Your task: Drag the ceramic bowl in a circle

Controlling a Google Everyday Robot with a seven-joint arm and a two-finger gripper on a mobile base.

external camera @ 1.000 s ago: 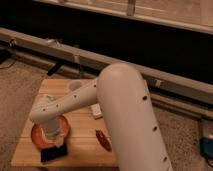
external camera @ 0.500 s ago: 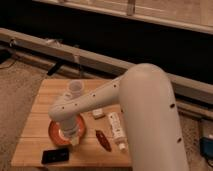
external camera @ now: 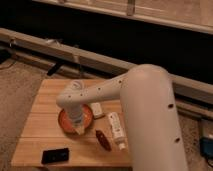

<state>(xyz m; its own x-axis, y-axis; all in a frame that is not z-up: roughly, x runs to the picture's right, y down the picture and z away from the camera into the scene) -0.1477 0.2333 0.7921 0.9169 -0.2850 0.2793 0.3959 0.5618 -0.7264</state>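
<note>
The ceramic bowl (external camera: 67,120) is a wide, shallow orange-red bowl on the wooden table (external camera: 42,125), left of centre. My white arm reaches over the table from the right and turns down into the bowl. The gripper (external camera: 78,127) stands in the bowl's right half, at its near rim. The wrist hides much of the bowl's inside. No white cup shows.
A small white block (external camera: 96,109) lies just right of the bowl. A white bottle-like object (external camera: 116,128) and a dark red oblong object (external camera: 103,140) lie to the right and front. A black flat device (external camera: 55,155) lies near the front edge. Pale rails run behind.
The arm has swung right and back across the table. The bowl has moved with it from the front left toward the table's middle. The black device now lies apart from the bowl.
</note>
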